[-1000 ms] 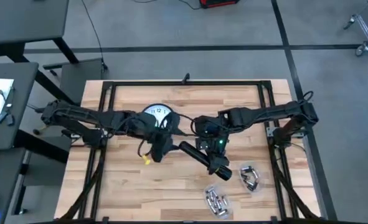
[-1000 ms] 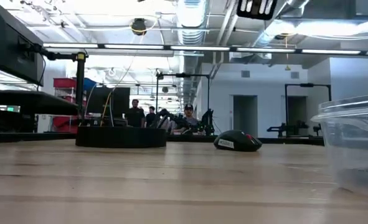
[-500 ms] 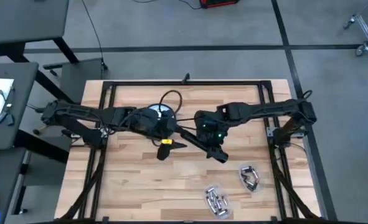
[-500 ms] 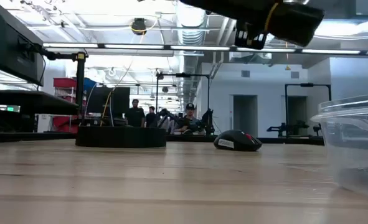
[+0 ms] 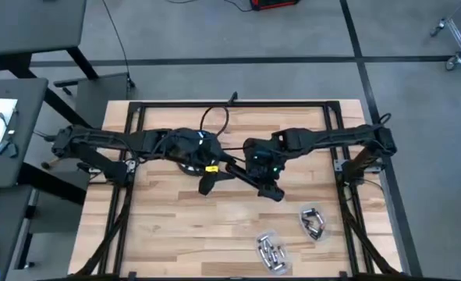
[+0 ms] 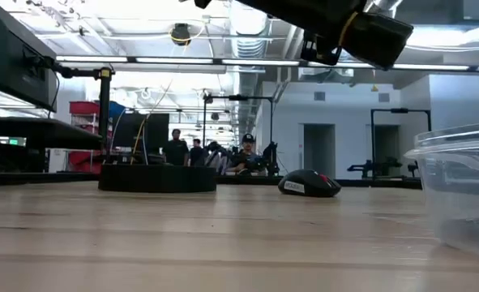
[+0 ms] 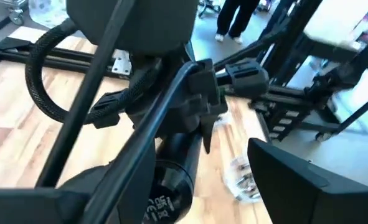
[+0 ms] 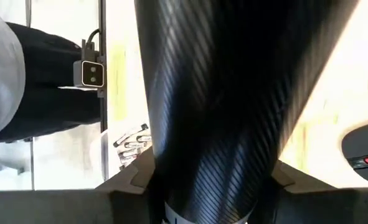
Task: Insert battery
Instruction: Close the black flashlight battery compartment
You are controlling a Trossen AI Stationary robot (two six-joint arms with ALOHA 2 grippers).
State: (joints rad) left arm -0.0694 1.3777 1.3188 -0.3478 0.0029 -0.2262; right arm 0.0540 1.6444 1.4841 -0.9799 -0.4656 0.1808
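Seen from above, two dark arms met over the middle of a wooden surface (image 5: 175, 226). The left end effector (image 5: 206, 182) hung just left of centre with a yellow mark near its tip. The right end effector (image 5: 272, 191) hung just right of centre. It held a black flashlight tube, though whether the left one held anything could not be told from any view.

The round black clock (image 6: 157, 178) sat on the surface at centre left of the table-height view. From above it was almost wholly hidden under the left arm. A black computer mouse (image 6: 308, 184) lay right of centre in that same view.

Two clear tubs stood at the lower right of the overhead view, each holding silvery batteries. One tub (image 5: 271, 253) was nearer the bottom edge and the other tub (image 5: 313, 222) sat a little above and to its right. The count of batteries inside each was too small to tell.

No battery appeared to be in place yet, so the task seemed to be at an early stage. The next move likely called for one end effector to reach a tub, pick a battery and carry it to the flashlight tube.
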